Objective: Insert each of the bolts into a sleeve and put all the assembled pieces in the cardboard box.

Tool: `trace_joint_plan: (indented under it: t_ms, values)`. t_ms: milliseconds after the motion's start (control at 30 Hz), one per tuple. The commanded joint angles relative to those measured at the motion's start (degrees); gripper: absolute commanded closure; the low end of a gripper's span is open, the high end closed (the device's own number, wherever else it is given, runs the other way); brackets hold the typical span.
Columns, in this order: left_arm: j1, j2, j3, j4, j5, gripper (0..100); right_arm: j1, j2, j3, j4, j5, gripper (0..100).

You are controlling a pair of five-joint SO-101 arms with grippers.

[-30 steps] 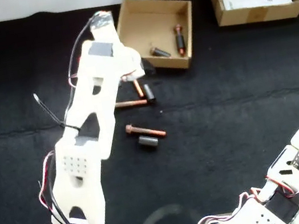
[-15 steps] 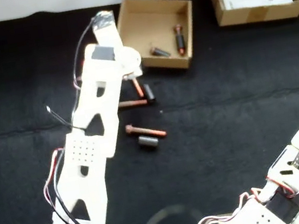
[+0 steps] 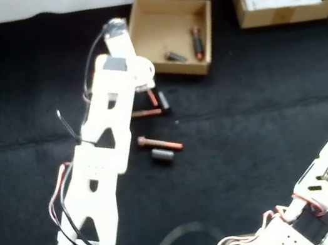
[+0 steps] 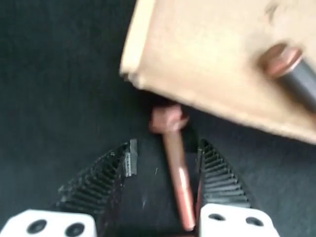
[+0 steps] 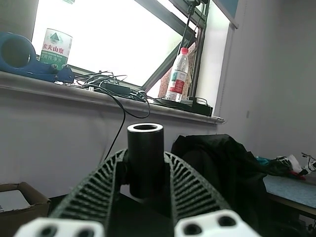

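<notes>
The left gripper (image 4: 167, 146) hangs low with its jaws well apart, straddling a copper bolt (image 4: 177, 173) that lies on the black cloth (image 4: 59, 74) just beside the cardboard box (image 4: 197, 59). It has hold of nothing yet. The right gripper (image 5: 145, 170) is clamped on a black sleeve (image 5: 145, 143), held upright, off to the side. Two assembled pieces (image 3: 196, 42) lie in the box already. Out on the cloth I count two more bolts (image 3: 160, 142) and two loose sleeves (image 3: 163, 155). By my reckoning that makes two of five done. Three bolts are left to be sleeved and boxed, probably this one first.
</notes>
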Motion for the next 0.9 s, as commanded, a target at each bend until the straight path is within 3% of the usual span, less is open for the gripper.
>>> trace_joint_plan:
  t_ms: [0, 200, 333, 467, 667, 867]
  values:
    - [-0.48, 1.63, -1.8, -2.81, -1.67, 80, -0.57, -0.75, 8.66, 0.13, 1.14, 99.1]
    - [-0.75, 4.18, -1.8, -5.27, -1.67, 81, -0.57, -0.75, 8.66, 0.13, 1.05, 99.1]
    - [-0.57, 4.0, -1.98, -5.63, -2.02, 99, -0.57, -0.66, 8.66, 0.13, -2.9, 99.1]
    - [-0.92, 4.0, -7.08, -4.84, -3.08, 99, -0.66, -0.66, 8.66, 1.98, -5.8, 99.1]
    - [-1.01, 3.74, -24.13, 4.31, -3.16, 99, -5.05, -0.75, 8.66, 5.85, -9.32, 99.1]
    - [-0.57, -8.04, -23.08, 13.45, -3.08, 99, -13.05, -0.84, 8.66, 5.85, -15.12, 99.1]
